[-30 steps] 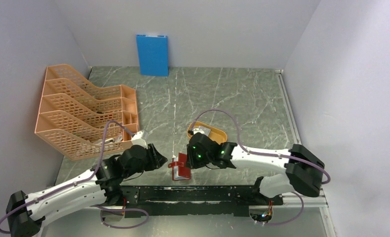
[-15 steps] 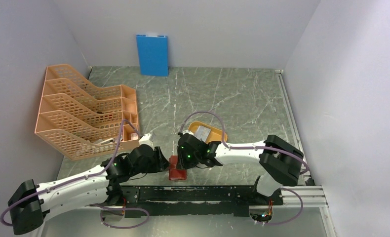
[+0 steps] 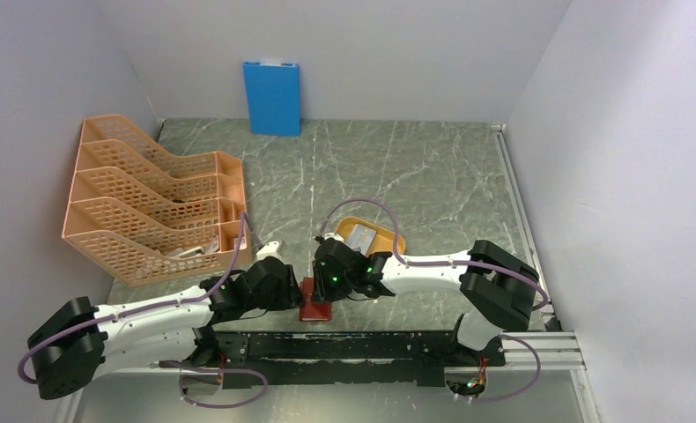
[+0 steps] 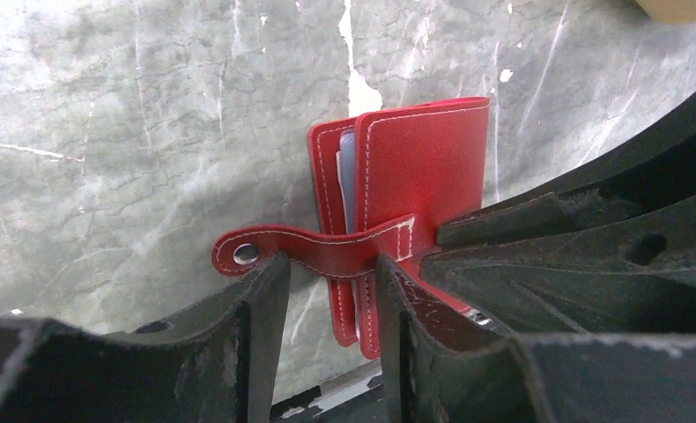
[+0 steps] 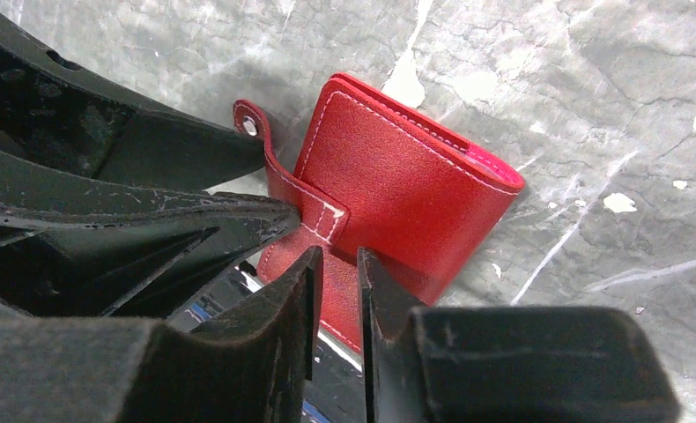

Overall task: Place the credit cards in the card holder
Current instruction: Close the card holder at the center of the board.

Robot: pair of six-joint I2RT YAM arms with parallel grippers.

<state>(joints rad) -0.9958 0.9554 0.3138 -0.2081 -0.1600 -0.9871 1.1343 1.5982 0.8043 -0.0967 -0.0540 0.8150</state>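
Observation:
The dark-red card holder lies folded near the table's front edge, its snap tab sticking out to the left. It also shows in the left wrist view and in the right wrist view. A pale card edge shows between its covers. My right gripper is slightly open over the holder's cover beside the tab's root. My left gripper is open; its fingertips straddle the tab and the holder's near edge. Another pale card lies in the yellow-orange tray.
An orange mesh file rack stands at the left. A blue upright board leans on the back wall. The black mounting rail runs just below the holder. Both arms meet closely over the holder.
My right gripper has moved slightly left and down at the card holder. My left gripper has moved down until it is around the tab.

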